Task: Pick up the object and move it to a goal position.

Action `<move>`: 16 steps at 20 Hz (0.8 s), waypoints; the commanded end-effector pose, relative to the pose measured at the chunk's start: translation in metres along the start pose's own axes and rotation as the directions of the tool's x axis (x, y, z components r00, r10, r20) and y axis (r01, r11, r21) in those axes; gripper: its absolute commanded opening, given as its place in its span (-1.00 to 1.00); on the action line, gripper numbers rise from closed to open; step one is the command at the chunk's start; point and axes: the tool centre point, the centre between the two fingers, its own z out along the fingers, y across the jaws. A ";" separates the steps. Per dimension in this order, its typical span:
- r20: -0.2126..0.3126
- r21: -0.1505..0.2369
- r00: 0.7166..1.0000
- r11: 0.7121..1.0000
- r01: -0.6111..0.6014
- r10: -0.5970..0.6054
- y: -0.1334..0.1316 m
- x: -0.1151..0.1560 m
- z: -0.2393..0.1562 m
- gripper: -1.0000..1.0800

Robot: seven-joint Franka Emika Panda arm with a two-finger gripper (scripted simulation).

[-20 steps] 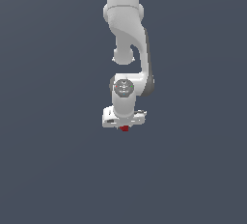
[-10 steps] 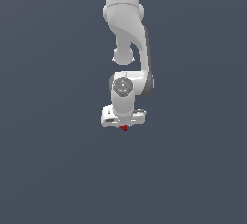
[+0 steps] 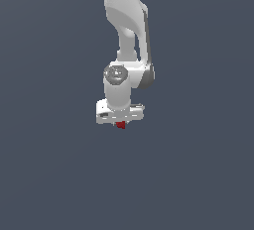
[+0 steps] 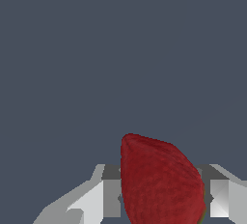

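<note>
The object, a dark red strawberry-like lump, sits just under the white gripper in the exterior view, mostly hidden by the hand. In the wrist view the strawberry fills the space between the two grey-white fingers, which press on its sides. The gripper is shut on it and holds it above the flat dark grey ground. The arm hangs straight down from the top of the exterior view.
Plain dark grey ground fills both views. No goal marker or other object shows.
The gripper, with the strawberry in it, has risen a little and shifted slightly to the exterior view's left. The grasp looks the same.
</note>
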 end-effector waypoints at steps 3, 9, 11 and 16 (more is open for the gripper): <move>-0.002 0.000 1.000 1.000 -0.001 0.001 0.023 -0.007 -0.043 -1.00; -0.002 0.001 1.000 1.000 0.000 0.000 0.059 -0.018 -0.110 -1.00; -0.002 0.001 1.000 1.000 0.000 0.000 0.070 -0.022 -0.132 -1.00; -0.002 0.002 1.000 1.000 0.000 0.000 0.100 -0.030 -0.187 -1.00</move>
